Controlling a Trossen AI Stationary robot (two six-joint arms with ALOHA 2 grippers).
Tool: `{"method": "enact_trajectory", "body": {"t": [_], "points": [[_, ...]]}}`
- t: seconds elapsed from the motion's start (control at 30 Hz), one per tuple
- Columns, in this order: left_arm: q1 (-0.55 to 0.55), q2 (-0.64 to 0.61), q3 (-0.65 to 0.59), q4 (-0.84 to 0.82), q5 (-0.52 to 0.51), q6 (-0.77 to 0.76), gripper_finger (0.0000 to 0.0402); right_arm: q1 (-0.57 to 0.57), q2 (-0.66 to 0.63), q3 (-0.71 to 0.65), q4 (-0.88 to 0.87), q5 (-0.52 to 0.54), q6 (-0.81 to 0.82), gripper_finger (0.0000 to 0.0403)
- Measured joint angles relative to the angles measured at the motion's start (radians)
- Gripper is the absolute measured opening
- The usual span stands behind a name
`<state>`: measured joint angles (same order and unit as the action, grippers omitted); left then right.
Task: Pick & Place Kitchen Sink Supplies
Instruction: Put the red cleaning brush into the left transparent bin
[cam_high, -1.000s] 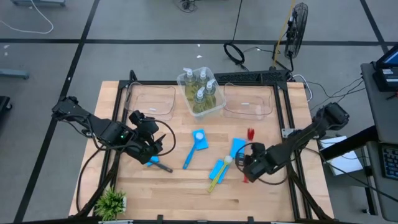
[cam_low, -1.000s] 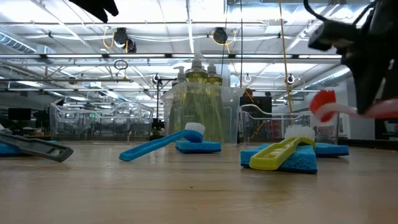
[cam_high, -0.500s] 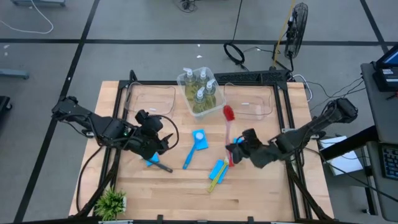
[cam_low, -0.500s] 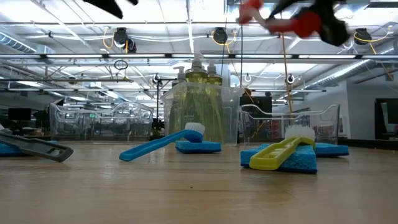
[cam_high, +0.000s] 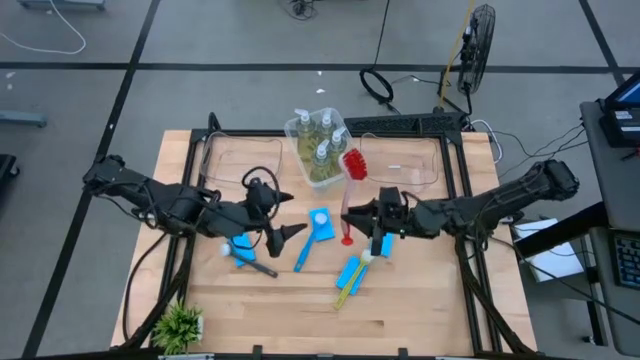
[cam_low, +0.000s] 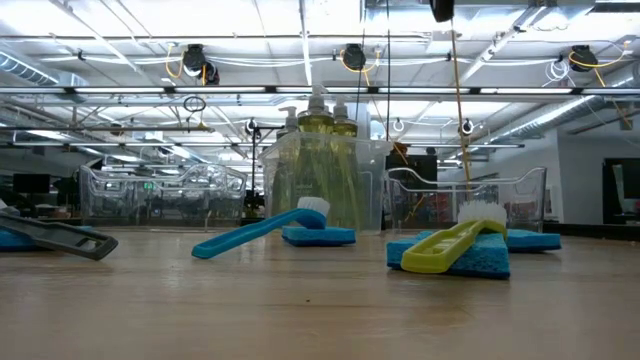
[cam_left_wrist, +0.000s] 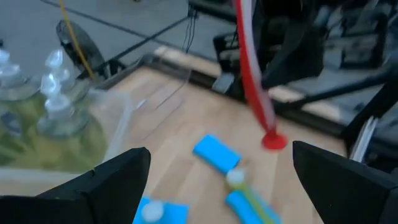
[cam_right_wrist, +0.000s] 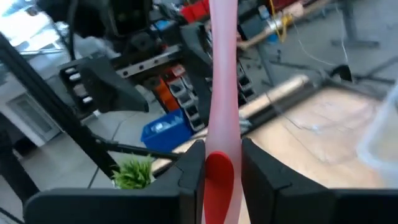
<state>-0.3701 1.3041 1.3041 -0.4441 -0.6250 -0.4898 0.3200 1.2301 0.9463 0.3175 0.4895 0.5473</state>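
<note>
- Potted plant (cam_high: 180, 325): near-left corner of the table (cam_high: 420, 320), well apart from the work; not a sink supply, so presumably left alone
- Left bin (cam_high: 240, 160): clear, at the table's far side, nothing seen in it; likely a drop place for loose supplies
- Left gripper (cam_high: 290, 232): held high over the table's left-centre, jaws spread wide and holding nothing, pointed toward the other arm as if ready to receive or to pick
- Black brush (cam_high: 258, 267) and a blue sponge (cam_high: 243, 247): lying flat just beside the left gripper, not yet sorted
- Blue brush (cam_high: 312, 240): flat at mid-table, head over another sponge
- Soap bottles (cam_high: 322, 140): four, upright in the middle clear bin (cam_high: 340, 172), already stowed
- Red brush (cam_high: 350, 195): lifted clear of the table, bristle head toward the bins, handle end toward the viewer
- Right gripper (cam_high: 372, 218): mid-table, jaws closed on the red brush's handle; the carry looks headed for a bin or a hand-over
- Yellow-green brush (cam_high: 352, 280): resting on a sponge, awaiting pickup
- Right bin (cam_high: 400, 160): clear, apparently unfilled
</note>
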Motion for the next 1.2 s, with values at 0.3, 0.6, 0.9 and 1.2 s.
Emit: {"method": "enact_trajectory", "body": {"t": [0.3,0.6,0.9,1.2], "points": [[0.057,0.031,0.001,0.202,0.006,0.024,0.0392,-0.046,0.033,0.000,0.064,-0.207,-0.072,0.0064],[0.115,0.164,0.001,0.386,0.061,0.024,0.0392,-0.063,0.078,0.000,0.125,-0.293,-0.062,0.0063],[0.146,0.218,0.001,0.454,0.090,0.003,0.0392,-0.058,0.078,0.000,0.114,-0.308,-0.052,0.0063],[0.145,0.215,0.001,0.448,0.087,-0.002,0.0373,-0.058,0.078,0.000,0.111,-0.334,-0.043,0.0063]]}}
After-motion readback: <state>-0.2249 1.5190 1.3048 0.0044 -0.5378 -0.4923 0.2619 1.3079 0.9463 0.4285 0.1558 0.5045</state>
